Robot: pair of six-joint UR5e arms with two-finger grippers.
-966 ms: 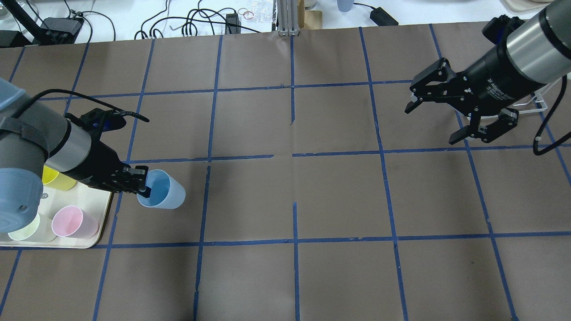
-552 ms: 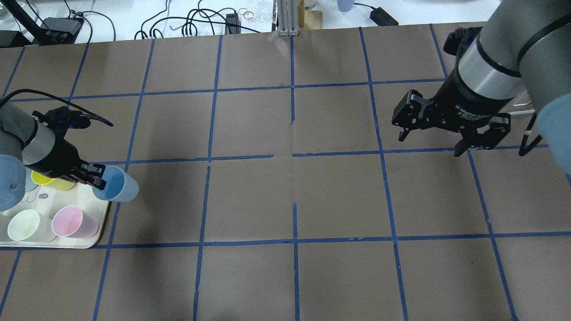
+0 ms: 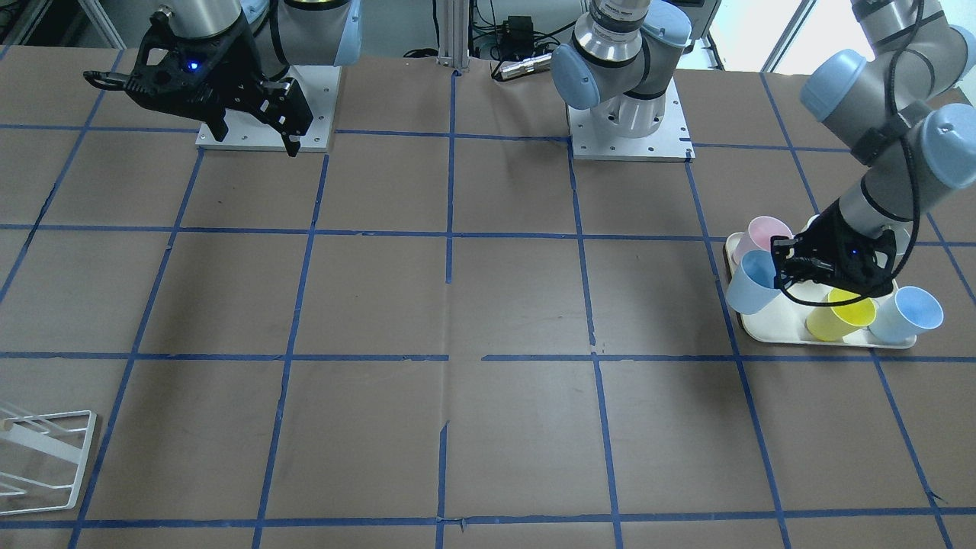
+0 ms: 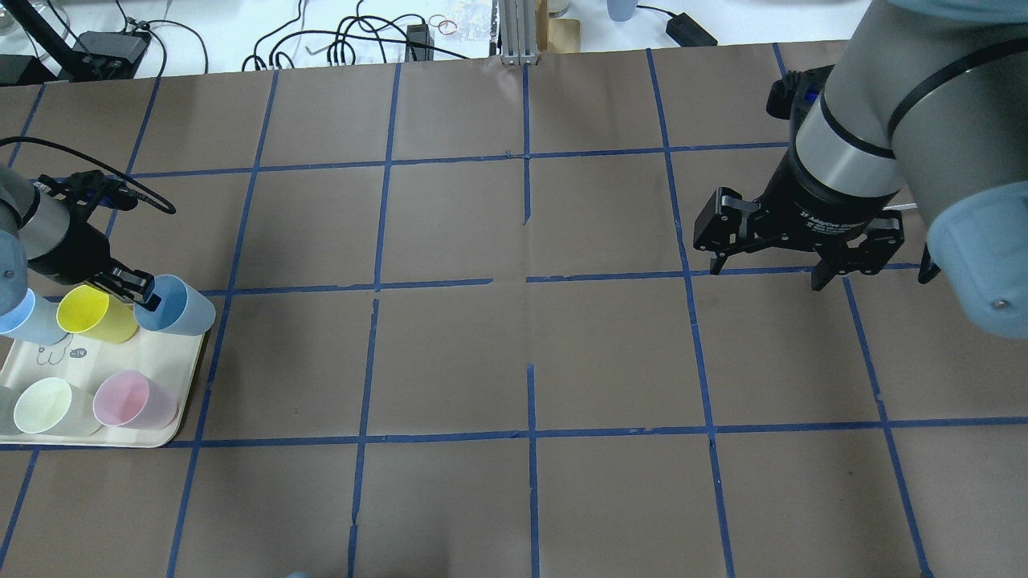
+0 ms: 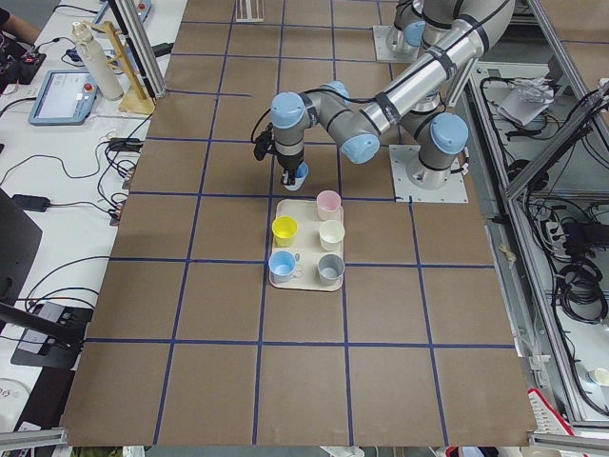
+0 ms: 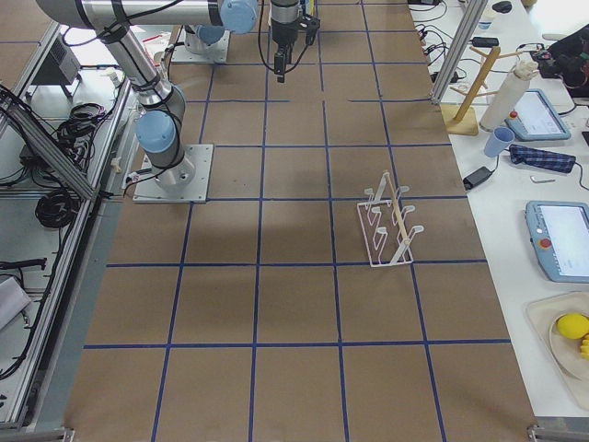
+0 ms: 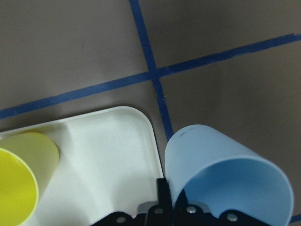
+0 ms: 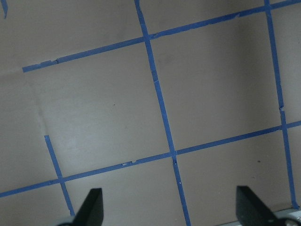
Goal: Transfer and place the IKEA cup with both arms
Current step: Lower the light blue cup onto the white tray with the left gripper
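- Small pale-blue tapered plastic cup (image 4: 186,310): tilted at the corner of the cream tray (image 4: 165,365), rim pinched in the left hand (image 4: 143,293).
- Could twist or slip free (rim-only grip).
- Might clip the yellow plastic cup (image 4: 95,313) just beside.
- Right hand (image 4: 767,273) spread wide, well apart above the desk (image 4: 450,353): holding nothing.

— Where's the left arm?
— Folded low at the table's left side, left gripper (image 4: 147,295) tilted down, fingers closed, seemingly pinching the IKEA cup (image 4: 183,311) wall.
— Right?
— Right gripper (image 4: 767,277) hangs pointing down, jaws spread wide.
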